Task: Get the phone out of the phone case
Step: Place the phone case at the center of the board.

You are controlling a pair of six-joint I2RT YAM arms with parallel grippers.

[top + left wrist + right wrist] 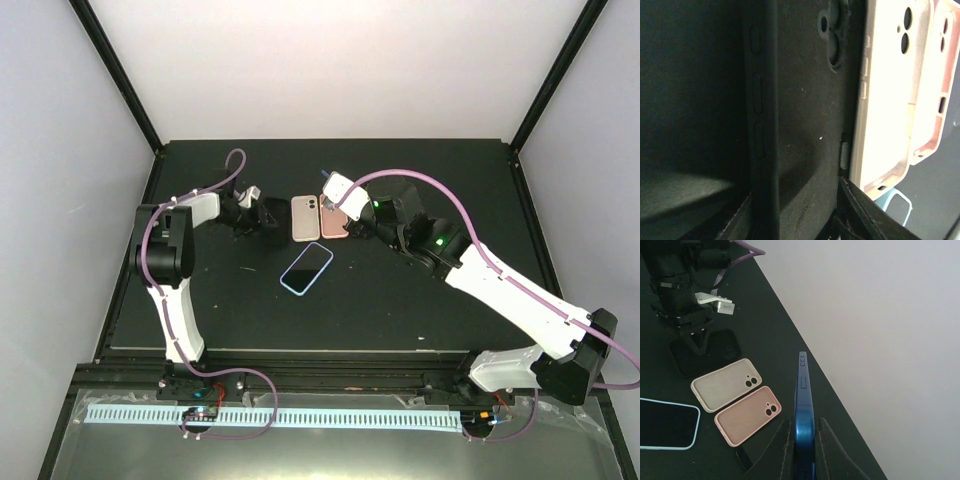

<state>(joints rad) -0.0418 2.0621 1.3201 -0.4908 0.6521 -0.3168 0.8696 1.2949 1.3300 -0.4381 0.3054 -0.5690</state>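
- Right hand (804,429): closed narrow on the blue phone (803,390), gripping its lower end. The phone is bare, with no case around it.
- Phone attitude: it stands on edge, clear of the counter (400,310). Its long axis runs straight out from the hand, and the side buttons at the far end are visible.
- Left hand (690,337): it sits over the black case (800,125), one finger on each side. The pictures do not show whether the fingers clamp the case or stand clear of it.
- Black case: it lies flat on the counter, open side up, at the left end of a row with the cream case (726,384) and the pink case (747,415).
- Governing relation: phone and black case are apart, one at each hand, with the two pale cases between them. The extraction therefore appears complete.
- Judged next move: lower the phone flat onto bare counter, clear of the pale-rimmed phone (306,268), which lies face up just in front of the row.
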